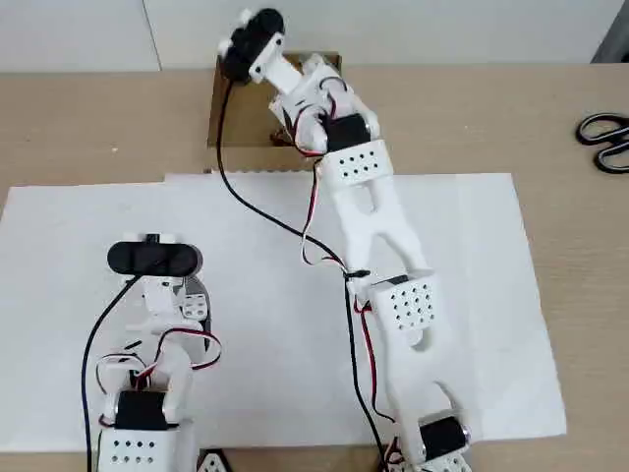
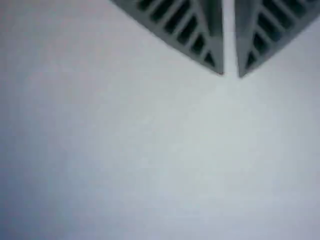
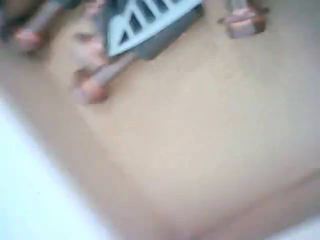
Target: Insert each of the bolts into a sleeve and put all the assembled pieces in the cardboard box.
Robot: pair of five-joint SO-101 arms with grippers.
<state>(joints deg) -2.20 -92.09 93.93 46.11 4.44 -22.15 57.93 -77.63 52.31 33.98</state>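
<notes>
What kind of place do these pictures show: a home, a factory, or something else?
Probably a lab or hobby workbench, not a factory: a plain wooden table with a white paper sheet as work mat, a small left arm and right arm standing on it, and scissors at the side.

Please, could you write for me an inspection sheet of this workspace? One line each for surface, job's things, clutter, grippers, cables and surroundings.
Surface: wooden table with a large white paper sheet over its middle.
Job's things: cardboard box at the table's far side; at least three bolt pieces lie on its floor, too blurred to judge the sleeves.
Clutter: scissors on the bare table, off the paper.
Grippers: left gripper above the paper, fingers almost together, holding nothing; right gripper inside the box, close to one piece.
Cables: black cable runs over the paper from the right arm's wrist; second cable beside the left arm.
Surroundings: pale surface behind the table.
</notes>
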